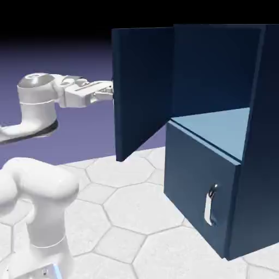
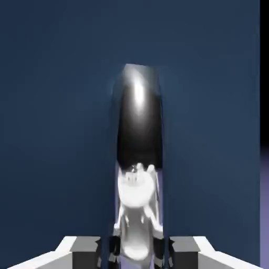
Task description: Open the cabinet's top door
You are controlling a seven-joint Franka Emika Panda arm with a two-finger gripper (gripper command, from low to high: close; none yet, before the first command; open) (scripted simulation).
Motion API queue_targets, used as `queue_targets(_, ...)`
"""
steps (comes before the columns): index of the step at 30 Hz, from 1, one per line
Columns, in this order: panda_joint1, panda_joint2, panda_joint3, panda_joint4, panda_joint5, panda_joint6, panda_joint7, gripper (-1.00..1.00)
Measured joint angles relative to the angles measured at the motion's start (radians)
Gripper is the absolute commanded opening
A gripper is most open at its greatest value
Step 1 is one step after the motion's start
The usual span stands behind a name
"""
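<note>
Two panels front the cabinet (image 1: 261,141): the top door (image 1: 143,90), swung wide on its hinge, and the lower panel (image 1: 199,174), which lies flush and bears its own curved handle (image 1: 208,206). The top door stands out from the body on the exterior view's left, upright, roughly square to the opening, so that the light blue shelf (image 1: 215,128) shows inside. In the exterior view the gripper (image 1: 111,92) meets the outer face of the top door near its free edge, a placement that presumably gives the pull its best leverage, far from the hinge. In the hand view the top door's handle (image 2: 139,121) runs lengthwise between the fingertips, one at each side; the jaws are open around it, across its narrow width, probably so that it cannot slip out sideways as the door turns. The arm (image 1: 38,103) reaches in from the side, apparently to leave the door's path free. Judged from the wide angle, the task is all but complete; what remains is perhaps a slight further pull, then withdrawal, with care that the fingers do not snag the handle and drag the door back
</note>
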Motion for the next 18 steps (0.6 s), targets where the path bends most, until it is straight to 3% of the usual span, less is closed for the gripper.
queue_targets(18, -0.519, 0.498, 0.635, 0.572, 0.405, -0.515, 0.193, -1.0)
